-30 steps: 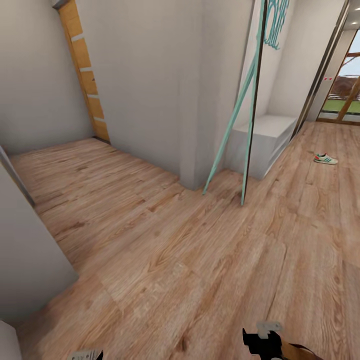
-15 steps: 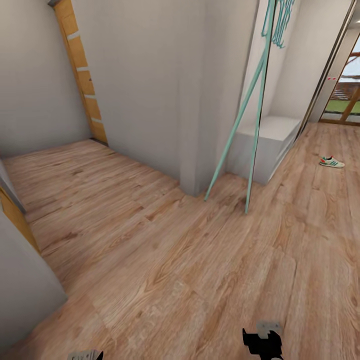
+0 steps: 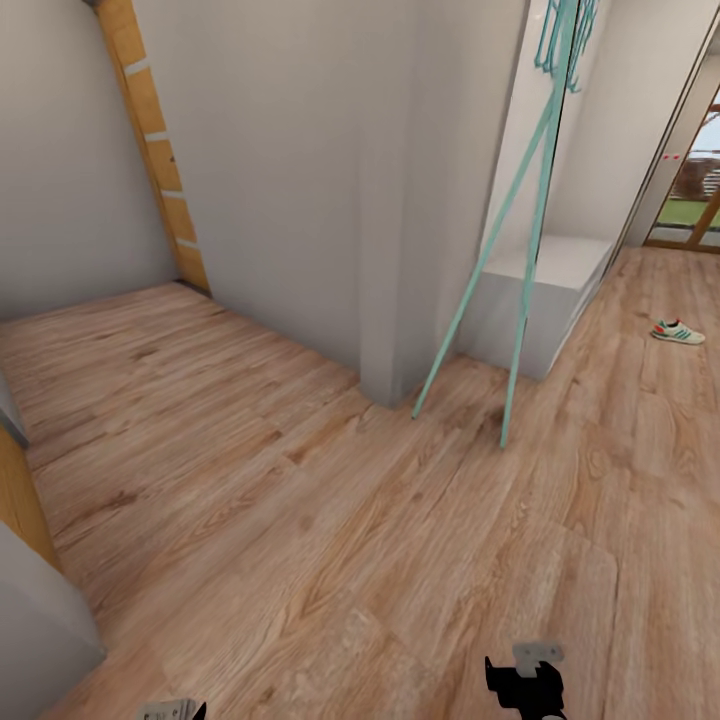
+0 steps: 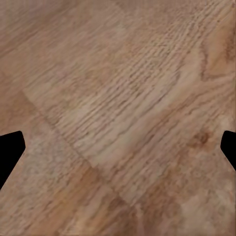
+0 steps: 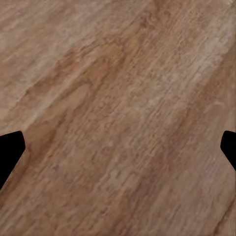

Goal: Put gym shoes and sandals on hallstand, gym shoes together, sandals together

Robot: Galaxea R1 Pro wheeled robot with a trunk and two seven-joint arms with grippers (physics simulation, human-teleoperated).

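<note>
One gym shoe (image 3: 678,331), white with green stripes, lies on the wood-grain corridor floor (image 3: 330,520) far off at the right. The other gym shoe and both sandals are out of view. My left gripper (image 4: 118,152) hangs open over bare planks, its black fingertips far apart with nothing between them. My right gripper (image 5: 118,152) is open over the floor in the same way. In the head view, the left gripper (image 3: 170,711) and the right gripper (image 3: 525,684) just peek in at the bottom edge.
A wall corner (image 3: 395,385) juts out ahead. Two slanted teal legs (image 3: 520,330) of a stand rest on the floor beside it. Behind them is a plain low white bench (image 3: 560,290) under teal coat hooks. An orange door frame (image 3: 150,140) stands at the left and a glass door (image 3: 695,200) at the far right.
The whole picture has shifted: the camera has moved, so the corner, teal legs and shoe sit further right and lower. Both grippers hold their places at the bottom edge.
</note>
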